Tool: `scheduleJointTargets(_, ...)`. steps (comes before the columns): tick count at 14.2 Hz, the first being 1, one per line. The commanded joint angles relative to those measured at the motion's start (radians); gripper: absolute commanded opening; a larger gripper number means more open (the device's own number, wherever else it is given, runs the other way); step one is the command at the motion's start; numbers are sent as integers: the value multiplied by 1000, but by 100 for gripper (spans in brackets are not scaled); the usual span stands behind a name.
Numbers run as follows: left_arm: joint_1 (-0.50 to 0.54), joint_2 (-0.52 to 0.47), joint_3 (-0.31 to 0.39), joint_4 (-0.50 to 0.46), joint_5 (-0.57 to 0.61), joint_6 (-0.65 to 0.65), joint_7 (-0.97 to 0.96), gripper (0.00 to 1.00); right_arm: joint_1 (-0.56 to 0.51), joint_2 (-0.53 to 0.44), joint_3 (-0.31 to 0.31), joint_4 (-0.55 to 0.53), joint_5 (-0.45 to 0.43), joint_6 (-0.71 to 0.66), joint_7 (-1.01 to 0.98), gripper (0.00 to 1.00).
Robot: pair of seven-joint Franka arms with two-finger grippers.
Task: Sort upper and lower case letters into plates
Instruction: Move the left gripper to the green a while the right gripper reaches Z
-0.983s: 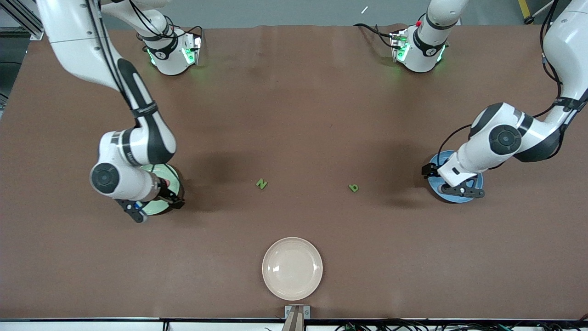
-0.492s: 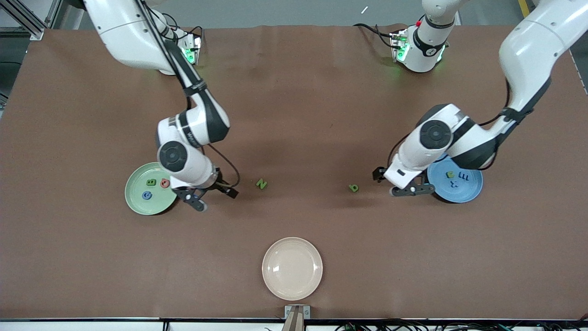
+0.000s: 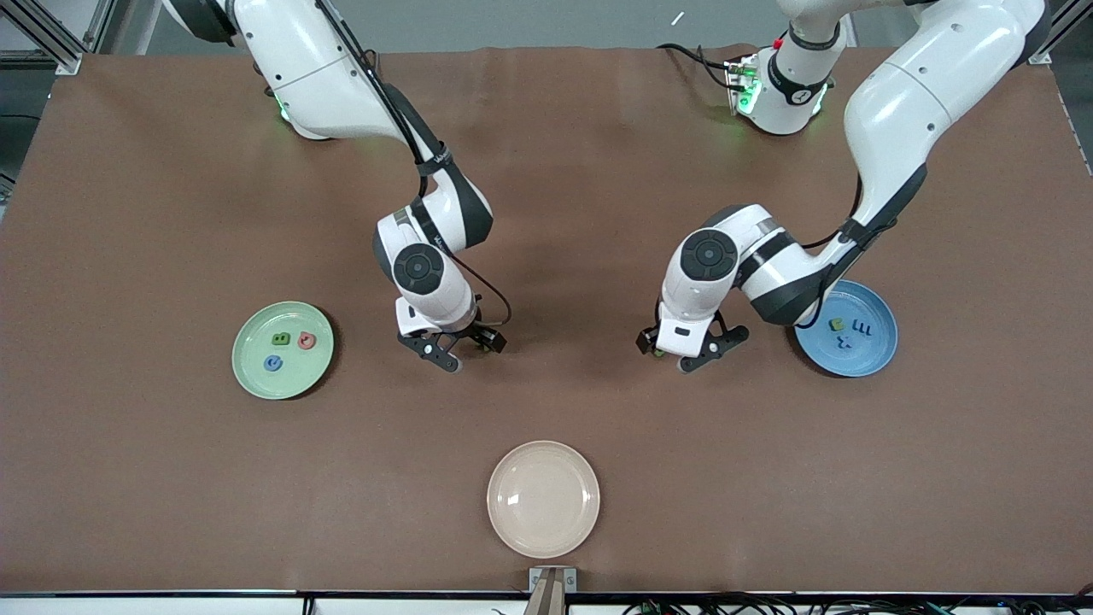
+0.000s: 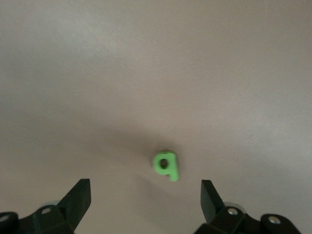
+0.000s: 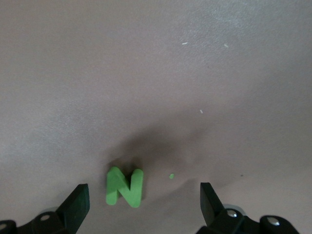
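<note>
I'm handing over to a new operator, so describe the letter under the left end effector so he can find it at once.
Start at the blue plate near the left arm's end of the brown table. Beside it, toward the table's middle, the open left end effector hangs over bare tabletop. The green lowercase letter lies there, small with a round loop and short stem, unlike the angular green capital N under the right end effector.

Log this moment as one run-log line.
left gripper: open, over green small letter | right gripper: open, over green N | pale green plate: three letters | blue plate: three letters
</note>
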Motion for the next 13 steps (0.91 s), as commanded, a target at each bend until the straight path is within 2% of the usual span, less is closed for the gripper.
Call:
scheduleJointTargets(1,-26,39,40,28,-15,79,-60,99,18,38,-13,59,-53,-16,111,99)
scheduleJointTargets(3,-49,44,66,27,-13,104,-77,98,21,50,-13,71,-66,-16,134,95)
scheduleJointTargets(6,-85,44,105,31,-12,122,-79,87,21,56,-13,73,-66,-18,168,82)
scheduleJointTargets(9,-86,65,106,30,-4,144,-76,82,22,56,-12,73,-64,-20,171,53)
scheduleJointTargets(11,-85,70,106,27,-1,144,-76,74,22,56,-12,73,-60,-20,173,29)
scheduleJointTargets(13,-85,70,106,25,-1,144,-70,72,25,56,-10,73,-54,-20,194,10)
